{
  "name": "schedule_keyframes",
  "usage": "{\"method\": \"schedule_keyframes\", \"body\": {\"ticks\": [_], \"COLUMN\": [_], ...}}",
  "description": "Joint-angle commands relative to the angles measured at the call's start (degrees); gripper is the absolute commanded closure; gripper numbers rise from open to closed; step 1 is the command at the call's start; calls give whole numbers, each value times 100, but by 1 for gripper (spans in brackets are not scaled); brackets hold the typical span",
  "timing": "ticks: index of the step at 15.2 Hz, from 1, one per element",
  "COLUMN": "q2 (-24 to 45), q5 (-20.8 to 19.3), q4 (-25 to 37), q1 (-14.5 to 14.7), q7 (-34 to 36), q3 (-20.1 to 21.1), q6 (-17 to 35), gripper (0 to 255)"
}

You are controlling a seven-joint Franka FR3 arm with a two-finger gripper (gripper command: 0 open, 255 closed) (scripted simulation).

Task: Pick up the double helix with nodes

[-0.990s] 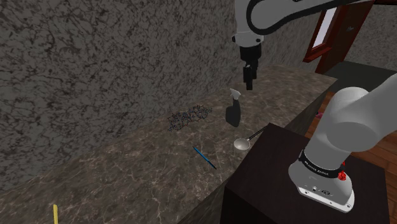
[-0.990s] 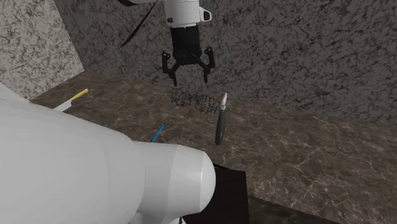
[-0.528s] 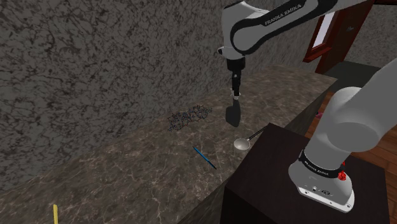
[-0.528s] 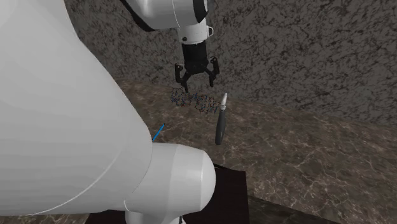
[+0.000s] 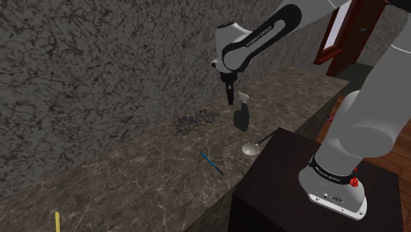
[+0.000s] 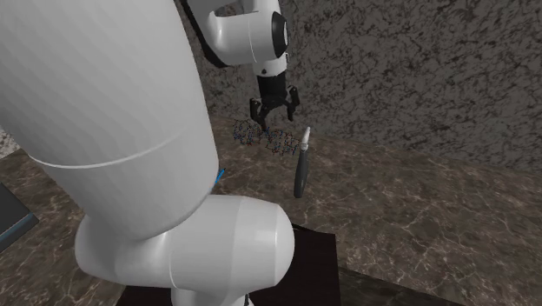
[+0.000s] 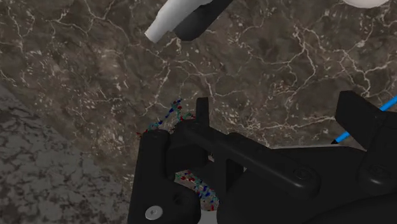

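One white Franka arm rises from its stand [image 5: 300, 198] at the shoulder view's lower right, arches high over the counter and bends back down, so that the last link hangs almost straight down. The black gripper [image 5: 230, 99] points at the dark marble counter [image 5: 132, 178] close to the rough stone wall [image 5: 99, 59]. In the second exterior view the gripper [image 6: 274, 116] shows its two fingers [image 6: 255, 116] spread apart, with nothing between them.

The double helix with nodes [image 5: 195, 120] lies flat on the counter near the foot of the wall, a thin wiry tangle. In the shoulder view it sits toward the left of the gripper and lower. In the second exterior view the fingertips hang just over the double helix [image 6: 261, 135]; whether they touch it I cannot tell. From the wrist view the gripper [image 7: 277, 108] looks down on the marble, and the helix's red, blue and green nodes [image 7: 167, 118] show beside one finger.

A dark tool with a white end [image 5: 241, 116] lies just beside the helix, away from the wall. A spoon [image 5: 250, 148] rests near the stand, a blue pen [image 5: 211, 163] lies further along the counter, and a yellow stick [image 5: 56, 221] lies well apart at the shoulder view's lower left. A reddish-brown door frame [image 5: 342, 39] stands at that view's upper right.
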Motion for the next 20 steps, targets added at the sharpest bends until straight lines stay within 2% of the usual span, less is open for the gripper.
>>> {"method": "schedule_keyframes", "body": {"ticks": [1, 8, 16, 20], "q2": [437, 1891, 3414, 3646], "q5": [30, 192, 251, 230], "q4": [215, 1164, 2514, 2526], "q1": [29, 35, -40, -36], "q7": [-272, -1176, -2032, -1992], "q3": [-9, 116, 445, 434], "q6": [330, 1165, 1681, 1900], "gripper": [0, 0, 0, 0]}}
